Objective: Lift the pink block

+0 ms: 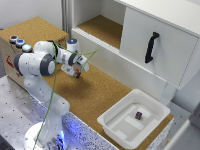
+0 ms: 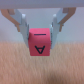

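Note:
In the wrist view the pink block (image 2: 40,43) is a reddish-pink cube with a dark letter A on its facing side. It sits squarely between the two pale fingers (image 2: 22,26) of my gripper (image 2: 40,36), which is shut on it. Blurred cork surface lies beneath it. In the exterior view the gripper (image 1: 78,71) hangs over the cork worktop toward the exterior view's left. The pink block (image 1: 77,75) is a small red speck at its tips, lifted clear of the cork.
A white tray (image 1: 115,114) at the exterior view's right front holds a dark purple small cube (image 1: 138,115). Behind stands a white cabinet with a black handle (image 1: 151,47) and an open cork shelf (image 1: 102,27). Round caps (image 1: 20,43) sit on a box at the left.

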